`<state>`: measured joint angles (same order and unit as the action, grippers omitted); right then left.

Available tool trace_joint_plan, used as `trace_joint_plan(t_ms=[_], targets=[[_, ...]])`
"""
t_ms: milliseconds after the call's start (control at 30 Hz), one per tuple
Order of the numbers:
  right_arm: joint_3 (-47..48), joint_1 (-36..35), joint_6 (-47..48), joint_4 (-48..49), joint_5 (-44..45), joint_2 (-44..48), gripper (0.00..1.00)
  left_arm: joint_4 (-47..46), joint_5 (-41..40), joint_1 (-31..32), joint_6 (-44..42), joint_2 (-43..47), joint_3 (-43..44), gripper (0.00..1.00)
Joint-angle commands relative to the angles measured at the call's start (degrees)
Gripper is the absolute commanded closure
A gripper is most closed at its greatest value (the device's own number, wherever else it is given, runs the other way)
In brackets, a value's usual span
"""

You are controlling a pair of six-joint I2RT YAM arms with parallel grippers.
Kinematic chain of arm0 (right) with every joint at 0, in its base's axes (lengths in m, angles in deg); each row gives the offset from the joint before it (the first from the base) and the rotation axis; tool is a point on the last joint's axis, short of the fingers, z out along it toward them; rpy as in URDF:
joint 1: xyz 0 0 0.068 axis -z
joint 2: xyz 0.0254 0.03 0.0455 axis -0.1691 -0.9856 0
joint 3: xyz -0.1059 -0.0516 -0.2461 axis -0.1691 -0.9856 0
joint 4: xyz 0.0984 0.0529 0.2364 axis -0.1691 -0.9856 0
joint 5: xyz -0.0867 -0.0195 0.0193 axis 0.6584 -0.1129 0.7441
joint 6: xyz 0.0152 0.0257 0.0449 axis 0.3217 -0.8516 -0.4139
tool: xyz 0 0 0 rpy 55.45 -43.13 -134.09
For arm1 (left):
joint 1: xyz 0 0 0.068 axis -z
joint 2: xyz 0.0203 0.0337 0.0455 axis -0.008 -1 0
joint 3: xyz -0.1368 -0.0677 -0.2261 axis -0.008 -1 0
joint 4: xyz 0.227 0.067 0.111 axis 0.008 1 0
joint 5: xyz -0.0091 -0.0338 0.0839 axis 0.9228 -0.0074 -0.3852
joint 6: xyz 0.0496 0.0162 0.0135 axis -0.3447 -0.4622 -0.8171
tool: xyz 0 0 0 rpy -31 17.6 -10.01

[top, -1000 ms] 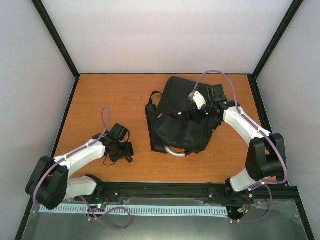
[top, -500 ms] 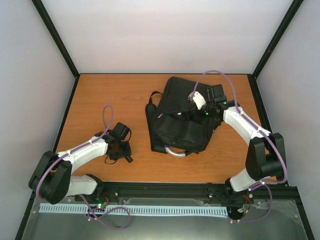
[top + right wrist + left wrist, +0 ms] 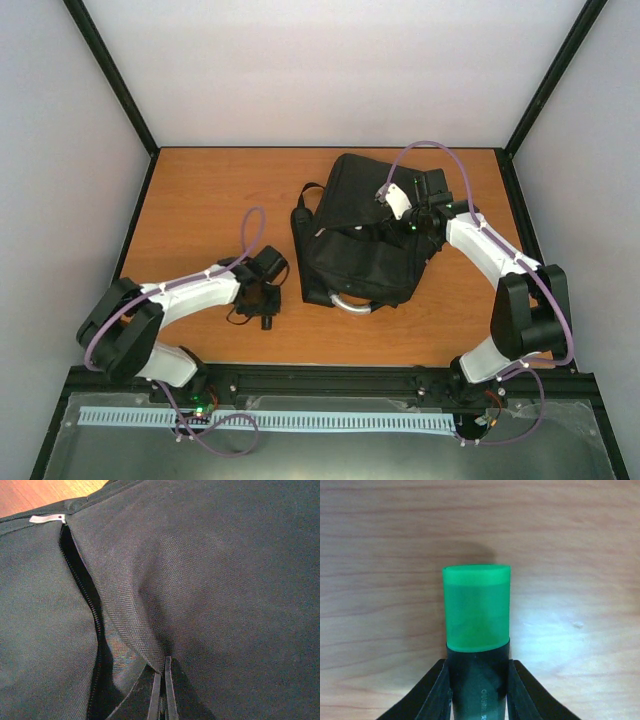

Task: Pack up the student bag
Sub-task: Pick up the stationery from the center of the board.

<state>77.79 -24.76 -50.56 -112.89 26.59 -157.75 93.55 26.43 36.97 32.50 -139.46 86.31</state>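
The student bag point(image 3: 360, 240) is a large black backpack lying on the right half of the table, with its grey loop handle point(image 3: 352, 303) at the near end. My right gripper point(image 3: 385, 228) is shut on a fold of the bag's fabric point(image 3: 150, 645) beside the open zip point(image 3: 85, 595), and holds that flap up; in the right wrist view its jaws point(image 3: 162, 690) pinch the cloth. My left gripper point(image 3: 262, 305) is left of the bag, low over the wood. It is shut on a marker point(image 3: 476, 610) with a black barrel and a green cap, pointing away from the wrist.
The wooden table point(image 3: 200, 200) has black posts at its corners and white walls around it. A silver zip pull point(image 3: 47, 518) lies at the top of the bag's zip. A black rail point(image 3: 330, 380) carries both arm bases at the near edge.
My left arm has swung right, nearer the bag, and its jaws have closed in. The right arm and the bag have not moved.
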Motion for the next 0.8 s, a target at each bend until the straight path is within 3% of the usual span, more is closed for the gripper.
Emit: trace_joint_plan(t_ms=[0,233,400,567,767], targets=[[1.74,-0.16,0.19,0.55,-2.65,-0.13,0.97,0.47,0.79,7.03,-3.86,-3.82,4.13,0.72],[1.81,-0.13,0.15,0.47,-2.52,-0.04,0.97,2.31,-0.20,15.13,-4.77,-9.33,10.94,0.72],[1.78,-0.21,0.14,0.46,-2.46,0.09,0.97,4.75,-2.18,16.11,-4.94,-13.94,12.68,0.59],[1.78,-0.17,0.24,0.41,-2.47,-0.04,0.97,7.69,-5.33,18.05,-3.56,-12.62,13.72,0.49],[1.96,-0.20,0.24,0.23,-2.69,-0.22,0.97,10.71,-6.65,20.02,0.59,-10.55,12.88,0.49]])
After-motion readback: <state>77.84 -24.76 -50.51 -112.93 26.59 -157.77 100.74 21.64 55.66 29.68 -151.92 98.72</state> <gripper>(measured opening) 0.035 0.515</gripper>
